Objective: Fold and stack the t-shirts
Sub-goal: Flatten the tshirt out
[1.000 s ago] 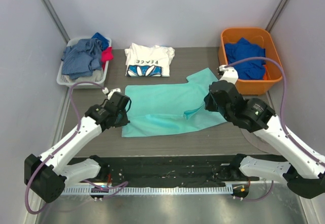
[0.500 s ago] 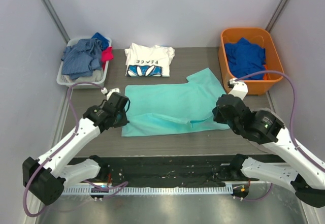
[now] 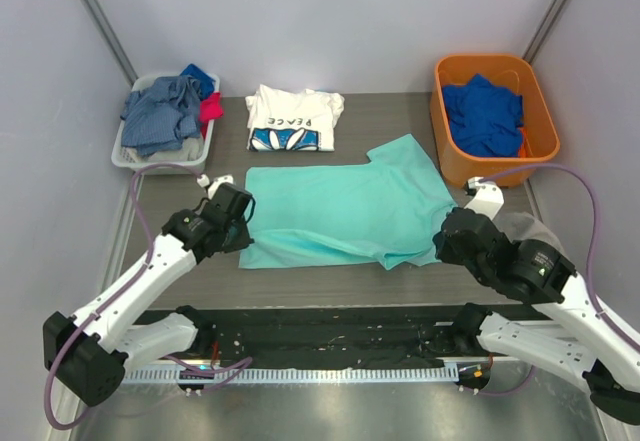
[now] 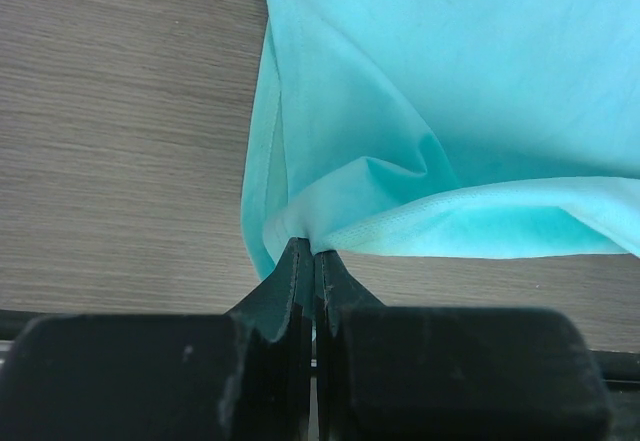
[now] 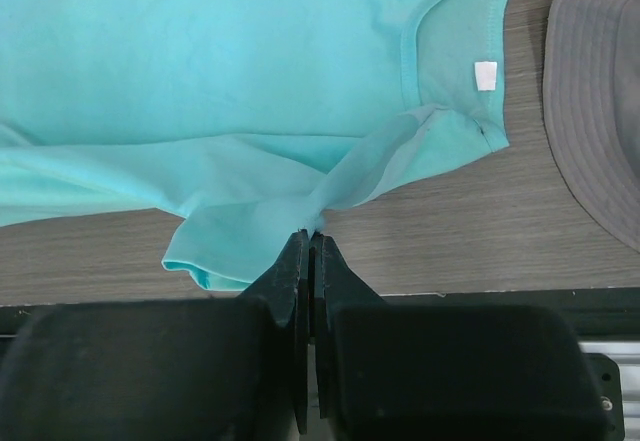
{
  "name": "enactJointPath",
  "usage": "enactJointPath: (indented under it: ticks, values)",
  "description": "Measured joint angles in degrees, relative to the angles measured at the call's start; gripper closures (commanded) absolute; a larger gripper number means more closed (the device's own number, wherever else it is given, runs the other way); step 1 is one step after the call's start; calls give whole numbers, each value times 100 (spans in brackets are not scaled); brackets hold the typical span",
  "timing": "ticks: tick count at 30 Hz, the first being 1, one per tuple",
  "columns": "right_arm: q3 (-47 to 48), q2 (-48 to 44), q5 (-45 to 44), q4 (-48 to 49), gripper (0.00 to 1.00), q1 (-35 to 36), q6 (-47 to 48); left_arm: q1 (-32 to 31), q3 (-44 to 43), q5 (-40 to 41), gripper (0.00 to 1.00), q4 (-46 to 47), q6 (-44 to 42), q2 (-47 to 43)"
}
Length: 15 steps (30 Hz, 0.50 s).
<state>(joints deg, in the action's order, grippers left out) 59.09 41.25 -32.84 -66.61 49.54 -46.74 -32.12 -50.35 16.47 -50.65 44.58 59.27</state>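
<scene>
Top external view gives you the mint-teal t-shirt spread out on the table between your two grippers. Your left gripper has its jaws pressed together on the shirt's near left corner. In the left wrist view the fabric bunches into folds right at the fingertips and fans away ahead of them and to their right.

Your right gripper is likewise pinched shut, on a gathered bit of the shirt's near right edge. Ahead of it and to the right lies the neckline, with a small white tag inside the collar. You cannot read any writing on that tag. A grey rounded pad lies on the table to the right of this gripper, apart from the shirt.

The white t-shirt lies folded well beyond both grippers, past the teal shirt's far edge and more toward the left gripper's side. Its print reads "PEACE", upside down to this camera, with blue petals on the near side of the word.

Far beyond the right gripper an orange basket holds a royal blue garment. Far beyond the left gripper a pale tray holds grey-blue denim-like clothes.
</scene>
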Motion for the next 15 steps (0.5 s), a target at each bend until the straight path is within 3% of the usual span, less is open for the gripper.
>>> enactJointPath:
  ticks: [15]
  values:
    - [-212, 177, 210, 245, 99, 170, 9, 0, 13, 0, 100, -44, 24, -55]
